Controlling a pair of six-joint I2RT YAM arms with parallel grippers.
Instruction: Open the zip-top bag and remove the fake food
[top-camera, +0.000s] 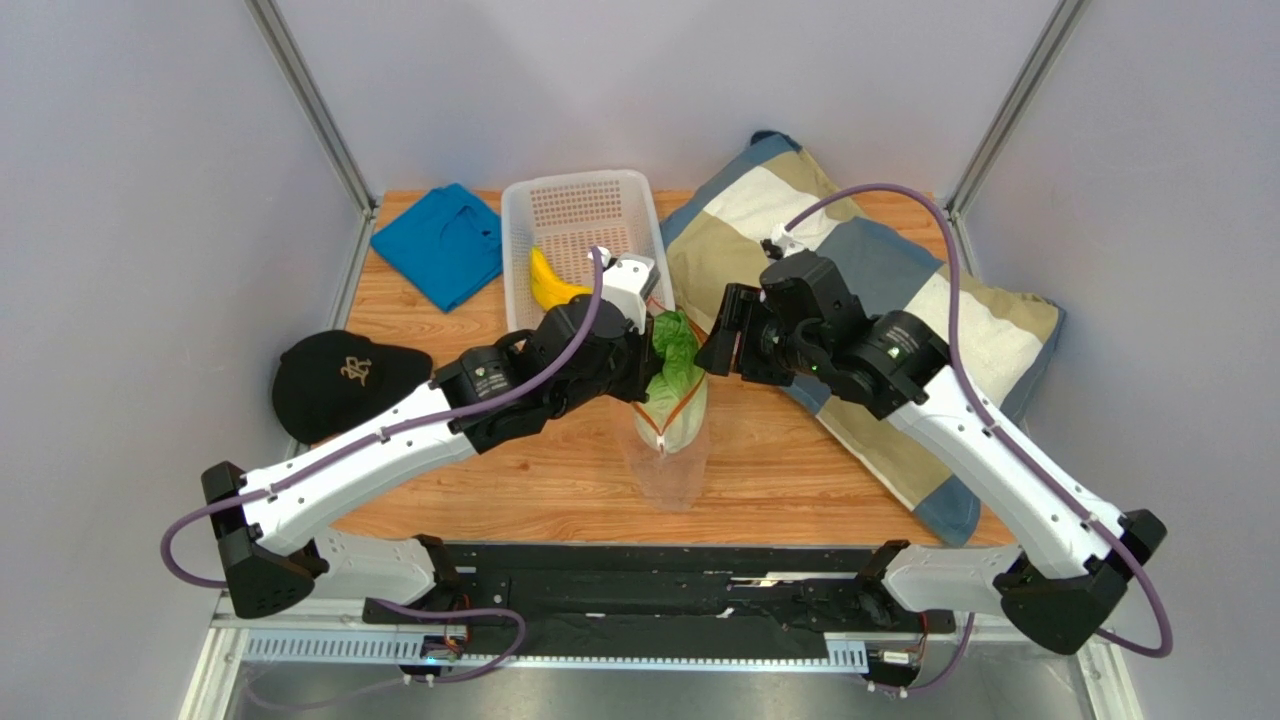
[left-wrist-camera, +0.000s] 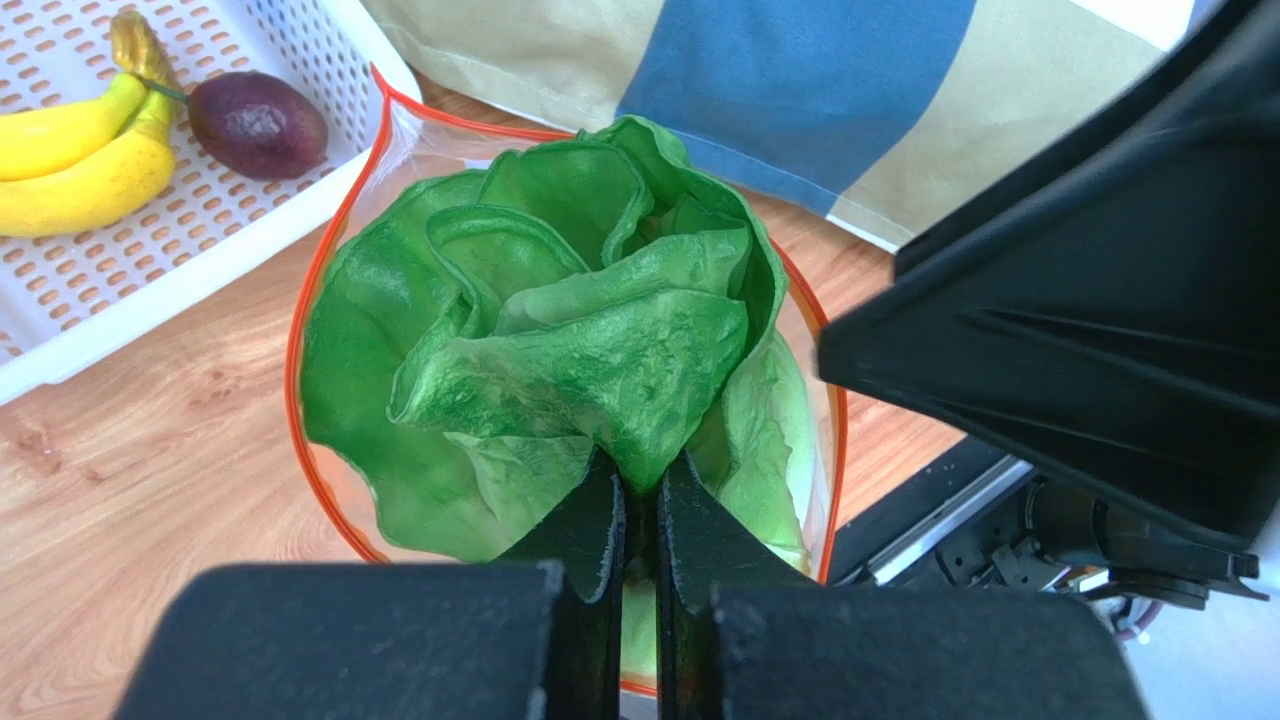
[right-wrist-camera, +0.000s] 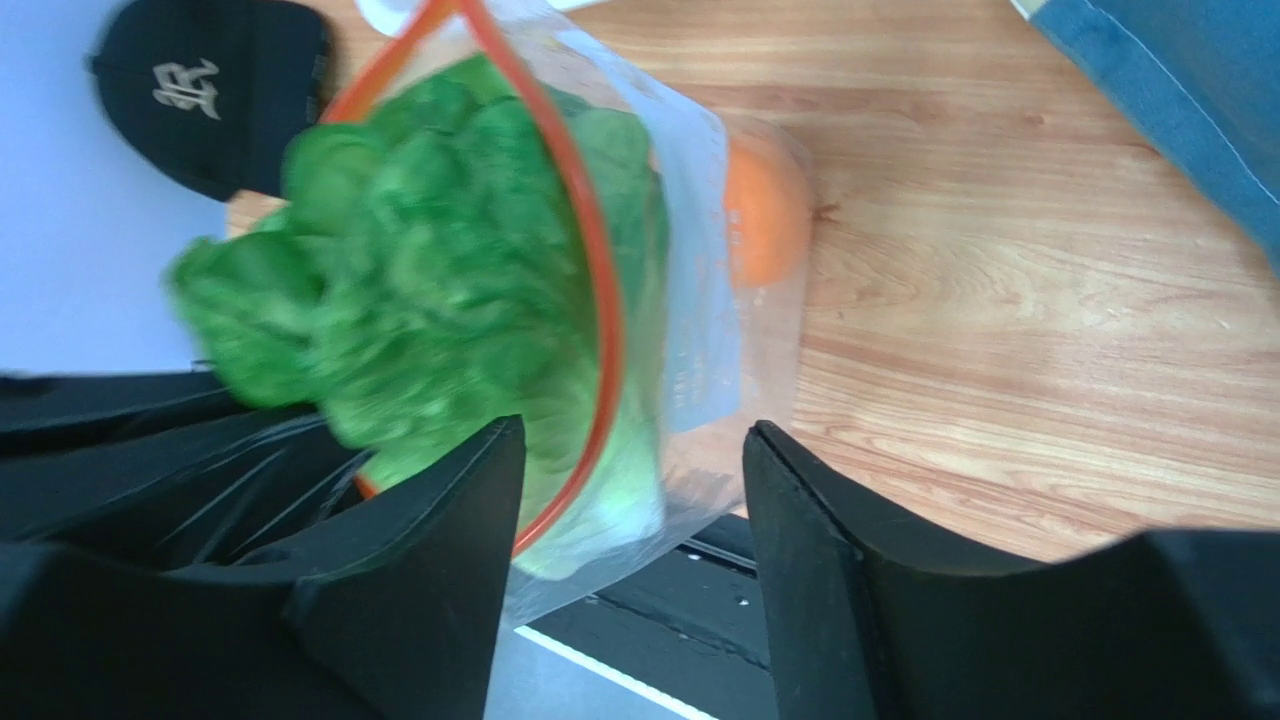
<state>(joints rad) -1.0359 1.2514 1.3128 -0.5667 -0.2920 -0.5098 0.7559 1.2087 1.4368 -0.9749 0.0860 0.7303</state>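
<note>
The zip-top bag (top-camera: 672, 458) stands upright and open at the table's middle, its orange-red rim spread wide (left-wrist-camera: 425, 146). The green lettuce head (top-camera: 676, 353) sticks out of its mouth. My left gripper (top-camera: 649, 342) is shut on a lettuce leaf (left-wrist-camera: 571, 315), the jaws pinched on it (left-wrist-camera: 639, 465). My right gripper (top-camera: 718, 342) is open (right-wrist-camera: 631, 495) beside the bag's right side, with clear plastic (right-wrist-camera: 699, 300) lying between its fingers. The round orange (right-wrist-camera: 766, 210) is low inside the bag. The banana bunch (left-wrist-camera: 75, 143) and the dark purple fruit (left-wrist-camera: 256, 123) lie in the white basket.
The white perforated basket (top-camera: 579, 210) stands at the back middle. A blue cloth (top-camera: 440, 240) lies back left and a black cap (top-camera: 346, 375) at the left edge. A striped pillow (top-camera: 887, 300) covers the right side of the table.
</note>
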